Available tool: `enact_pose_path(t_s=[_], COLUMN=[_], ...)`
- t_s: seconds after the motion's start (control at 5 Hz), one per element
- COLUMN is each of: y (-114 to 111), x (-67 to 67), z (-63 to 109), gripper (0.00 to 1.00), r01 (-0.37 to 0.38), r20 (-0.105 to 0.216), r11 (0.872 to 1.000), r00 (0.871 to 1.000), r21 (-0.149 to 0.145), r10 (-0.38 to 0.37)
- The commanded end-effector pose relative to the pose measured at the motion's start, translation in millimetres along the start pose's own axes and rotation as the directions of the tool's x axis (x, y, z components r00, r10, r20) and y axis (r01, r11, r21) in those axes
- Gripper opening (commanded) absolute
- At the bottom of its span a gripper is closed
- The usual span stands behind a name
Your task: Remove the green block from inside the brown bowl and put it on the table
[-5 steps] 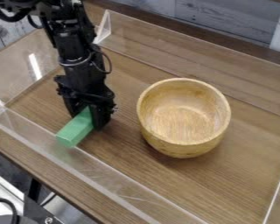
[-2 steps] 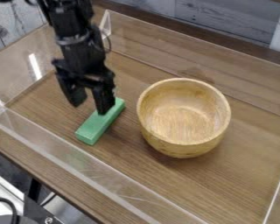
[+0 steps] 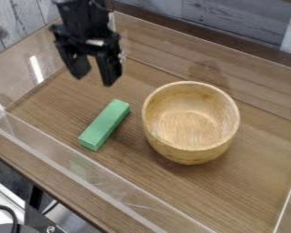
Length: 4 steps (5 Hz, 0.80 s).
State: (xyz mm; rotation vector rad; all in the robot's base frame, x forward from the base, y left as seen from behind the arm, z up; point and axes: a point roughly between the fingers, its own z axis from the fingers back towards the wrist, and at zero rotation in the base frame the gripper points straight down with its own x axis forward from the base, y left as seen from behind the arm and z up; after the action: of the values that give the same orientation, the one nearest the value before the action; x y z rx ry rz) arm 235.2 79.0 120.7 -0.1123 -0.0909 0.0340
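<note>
Your gripper [image 3: 92, 70] hangs above the table [image 3: 209, 68], jaws spread and empty. The green block [image 3: 105, 125] lies flat on the table, just beside the brown bowl [image 3: 191, 121].

gripper [image 3: 90, 69]: was clamped on the block, now parted, empty and risen toward the upper left of the frame
green block [image 3: 105, 125]: released, now flat on the table [image 3: 209, 182] (left of the bowl)

A flat, bright green block [image 3: 105, 125] lies diagonally on the brown wood-grain surface [image 3: 221, 196], just left of a round, empty tan wooden bowl [image 3: 191, 120], not touching it.
</note>
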Motion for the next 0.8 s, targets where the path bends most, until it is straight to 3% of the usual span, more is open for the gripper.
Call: enact_pose_path(t_s=[0.0,0.6], y=[1.7,7.6], x=[1.2,-13.8], z=[-1.5,-39.9], gripper=[1.0,1.0], r01=[0.024,0.029], r20=[0.046,0.003], r11=[0.999,0.998], r00=[0.999,1.0], r21=[0.033,0.052], r10=[-0.025,-0.029])
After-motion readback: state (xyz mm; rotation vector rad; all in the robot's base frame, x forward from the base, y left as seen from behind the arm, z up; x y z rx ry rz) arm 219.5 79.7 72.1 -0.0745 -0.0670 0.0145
